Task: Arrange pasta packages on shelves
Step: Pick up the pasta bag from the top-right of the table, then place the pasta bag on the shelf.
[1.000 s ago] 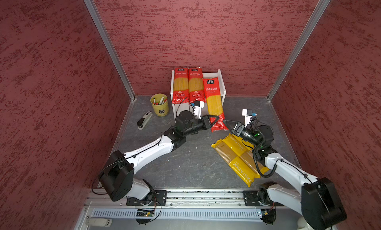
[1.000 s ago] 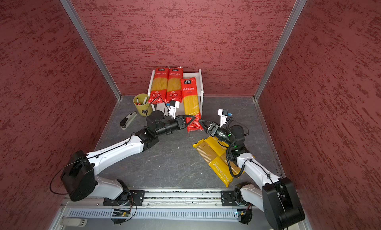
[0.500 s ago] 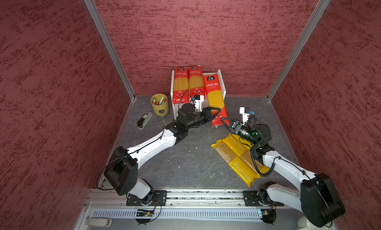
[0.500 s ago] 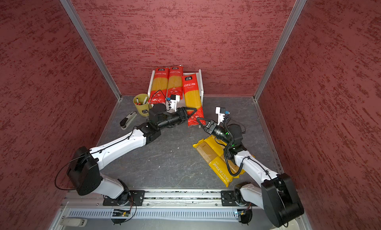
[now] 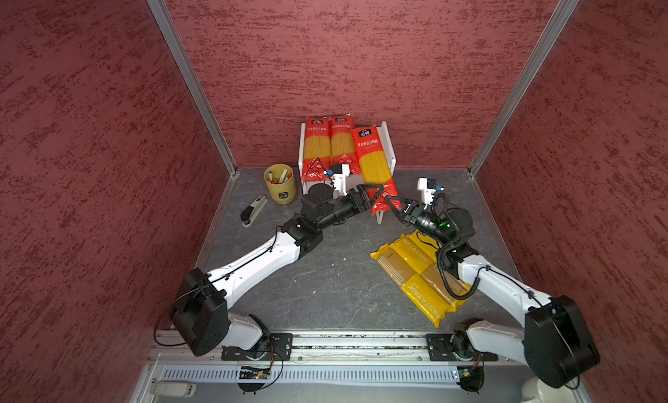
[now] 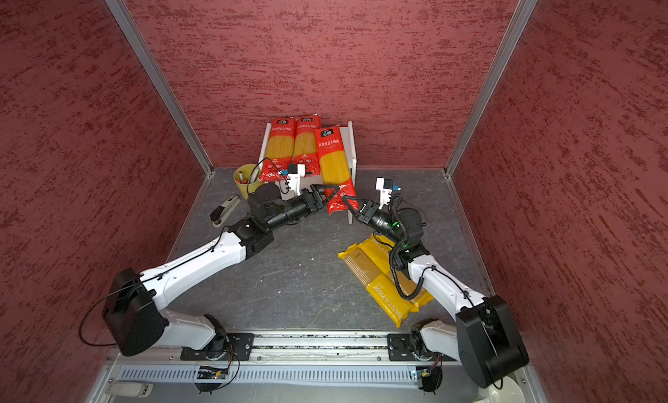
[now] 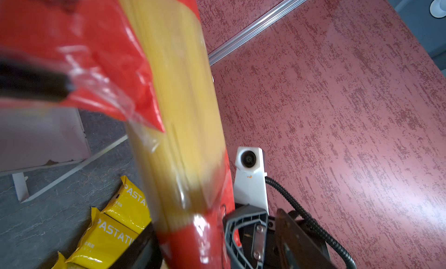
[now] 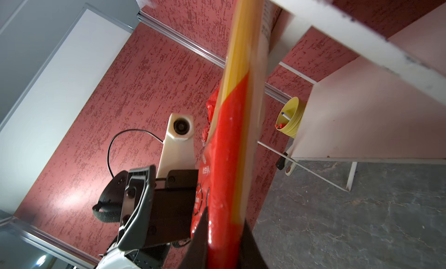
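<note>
Two red-ended pasta packages (image 5: 315,148) (image 5: 341,141) lie side by side on the white shelves (image 5: 388,144). A third red-ended package (image 5: 374,162) (image 6: 332,162) leans slanted on the rack's right part, its lower end overhanging the front. My right gripper (image 5: 390,202) (image 8: 224,243) is shut on that lower red end. My left gripper (image 5: 377,195) (image 7: 217,243) is open, its jaws spread either side of the same end. Yellow "PASTATIME" packages (image 5: 415,274) (image 7: 113,229) lie on the floor under my right arm.
A yellow cup of pens (image 5: 279,182) stands left of the rack, with a stapler (image 5: 253,211) on the floor nearer the left wall. Red walls close in on three sides. The arms' base rail (image 5: 343,341) runs along the front.
My left gripper has opened and let go of the third red package's lower end. My right gripper has reached in and shut on that end. The package sits slightly further back on the rack.
</note>
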Robot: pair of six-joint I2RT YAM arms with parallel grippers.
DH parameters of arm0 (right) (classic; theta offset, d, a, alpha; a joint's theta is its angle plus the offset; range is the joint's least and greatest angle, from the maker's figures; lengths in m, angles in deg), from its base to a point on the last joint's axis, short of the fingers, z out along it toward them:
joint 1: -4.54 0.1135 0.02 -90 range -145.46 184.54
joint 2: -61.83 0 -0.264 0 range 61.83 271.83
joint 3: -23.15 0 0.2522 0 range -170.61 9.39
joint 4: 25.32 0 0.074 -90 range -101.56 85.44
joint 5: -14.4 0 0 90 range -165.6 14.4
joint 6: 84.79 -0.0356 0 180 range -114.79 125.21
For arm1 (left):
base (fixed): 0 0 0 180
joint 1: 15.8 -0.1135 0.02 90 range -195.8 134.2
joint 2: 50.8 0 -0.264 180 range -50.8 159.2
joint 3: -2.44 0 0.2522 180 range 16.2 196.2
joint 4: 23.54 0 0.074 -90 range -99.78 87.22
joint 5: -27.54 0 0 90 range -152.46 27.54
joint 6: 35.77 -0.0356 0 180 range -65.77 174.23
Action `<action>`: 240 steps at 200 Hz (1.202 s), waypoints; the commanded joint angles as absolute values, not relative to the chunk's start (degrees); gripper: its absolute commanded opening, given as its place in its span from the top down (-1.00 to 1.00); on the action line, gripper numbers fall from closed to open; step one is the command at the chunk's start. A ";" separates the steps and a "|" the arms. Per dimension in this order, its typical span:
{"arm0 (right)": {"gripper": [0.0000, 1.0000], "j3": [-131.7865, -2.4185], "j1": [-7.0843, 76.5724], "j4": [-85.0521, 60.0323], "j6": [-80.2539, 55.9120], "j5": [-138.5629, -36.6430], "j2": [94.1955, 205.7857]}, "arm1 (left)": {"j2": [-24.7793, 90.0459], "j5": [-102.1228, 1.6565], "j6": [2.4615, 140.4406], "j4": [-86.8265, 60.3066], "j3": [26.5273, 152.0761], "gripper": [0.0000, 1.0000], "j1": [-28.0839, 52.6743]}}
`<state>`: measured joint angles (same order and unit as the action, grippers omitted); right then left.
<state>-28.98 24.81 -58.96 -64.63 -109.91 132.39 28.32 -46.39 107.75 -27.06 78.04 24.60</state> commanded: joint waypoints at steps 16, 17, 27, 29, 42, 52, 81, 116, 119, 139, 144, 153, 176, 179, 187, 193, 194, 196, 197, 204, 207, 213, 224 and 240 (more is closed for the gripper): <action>1.00 -37.42 24.87 -63.91 -70.66 -102.17 135.45 | 21.78 -50.37 101.70 -25.24 74.74 -0.47 26.06; 1.00 -37.62 24.86 -63.88 -70.87 -102.11 135.59 | 21.61 -50.48 101.43 -25.11 74.69 -0.47 26.13; 1.00 -39.47 24.91 -64.03 -73.21 -100.93 137.24 | 20.09 -53.25 98.52 -22.44 73.86 -0.47 27.16; 1.00 -39.79 24.93 -64.14 -73.70 -100.63 137.54 | 19.77 -53.90 97.82 -21.91 73.68 -0.47 27.52; 1.00 -42.59 25.11 -63.67 -76.04 -99.17 139.61 | 17.80 -57.75 93.87 -19.57 71.57 -0.47 29.20; 1.00 -44.83 25.43 -62.78 -77.28 -98.41 141.18 | 16.13 -60.23 91.64 -19.22 69.10 -0.48 30.16; 1.00 -52.26 25.99 -59.72 -78.74 -98.89 145.96 | 11.01 -65.09 90.18 -20.16 61.27 -0.49 31.26; 1.00 -56.50 26.07 -53.13 -77.76 -99.52 148.98 | 7.49 -67.53 89.56 -20.77 56.25 -0.50 31.31; 1.00 -56.53 26.07 -52.81 -77.80 -99.73 149.10 | 7.50 -67.57 89.44 -20.73 56.06 -0.49 31.31; 1.00 -54.87 26.07 -53.33 -79.60 -101.08 149.56 | 8.13 -67.72 89.08 -21.02 55.57 -0.49 31.33; 0.99 -54.31 26.04 -53.39 -79.75 -101.04 149.42 | 8.47 -67.46 88.97 -21.17 55.59 -0.49 31.32; 0.90 -53.55 26.07 -53.03 -79.43 -100.91 148.96 | 9.04 -67.21 89.02 -21.56 55.62 -0.49 31.39; 0.57 -53.12 25.94 -50.57 -77.28 -101.73 147.83 | 10.50 -66.68 89.04 -21.93 55.79 -0.49 31.63; 0.53 -53.15 25.98 -50.47 -77.09 -101.91 147.75 | 10.59 -66.68 88.98 -21.99 55.75 -0.49 31.64; 0.40 -53.02 25.99 -49.88 -76.65 -102.51 147.42 | 10.73 -66.95 88.80 -22.07 55.54 -0.49 31.89; 0.33 -52.85 25.99 -49.43 -76.27 -102.95 147.15 | 10.73 -67.07 88.79 -22.26 55.26 -0.49 32.08; 0.32 -52.80 25.99 -49.35 -76.22 -103.03 147.16 | 10.73 -67.10 88.78 -22.26 55.20 -0.49 32.13; 0.29 -52.72 25.99 -49.24 -76.05 -103.20 147.10 | 10.77 -67.16 88.77 -22.32 55.06 -0.49 32.17; 0.29 -52.69 25.99 -49.16 -75.98 -103.29 147.00 | 10.84 -67.18 88.77 -22.38 55.01 -0.49 32.18; 0.16 -52.37 25.99 -48.72 -75.31 -103.82 146.66 | 10.82 -67.28 88.98 -22.66 54.52 -0.49 32.22; 0.11 -52.18 25.99 -48.45 -74.99 -104.00 146.42 | 10.89 -67.29 88.96 -22.94 54.32 -0.49 32.28; 0.04 -51.80 25.97 -47.72 -74.08 -104.41 145.87 | 11.02 -67.38 89.12 -23.22 53.95 -0.49 32.36; -0.06 -50.56 25.98 -46.58 -72.32 -105.17 145.41 | 11.29 -67.55 89.21 -23.70 53.54 -0.49 32.51; -0.15 -47.48 25.99 -44.94 -69.79 -105.58 142.38 | 12.07 -68.14 88.59 -24.35 53.03 -0.49 33.05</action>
